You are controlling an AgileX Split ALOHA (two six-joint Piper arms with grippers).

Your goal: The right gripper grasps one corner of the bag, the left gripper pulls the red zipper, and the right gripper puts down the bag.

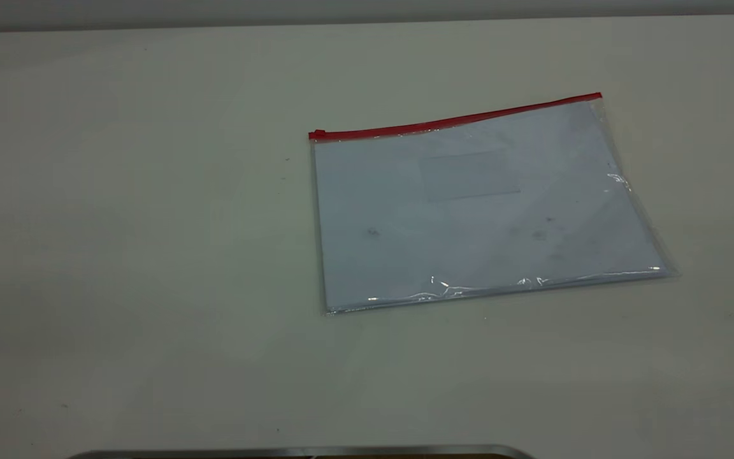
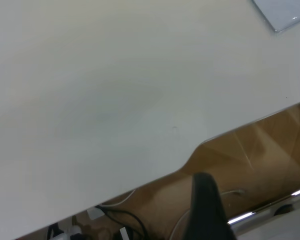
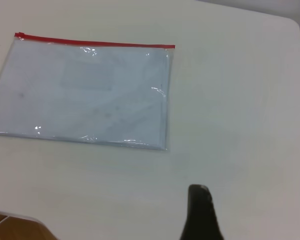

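The clear bag lies flat on the white table, right of centre, with white paper inside. Its red zipper runs along the far long edge, with the small slider tab at the left end. The bag's corner at the strip's right end is free. Neither gripper shows in the exterior view. My right gripper hovers over bare table, well apart from the bag, and shows as one black finger. My left gripper is past the table's near edge, also one finger, with only a plain bag corner in sight.
The table's near edge has a notch, with brown floor and cables below it. The notch's edge runs along the bottom of the exterior view. The table's rounded far right corner lies beyond the bag.
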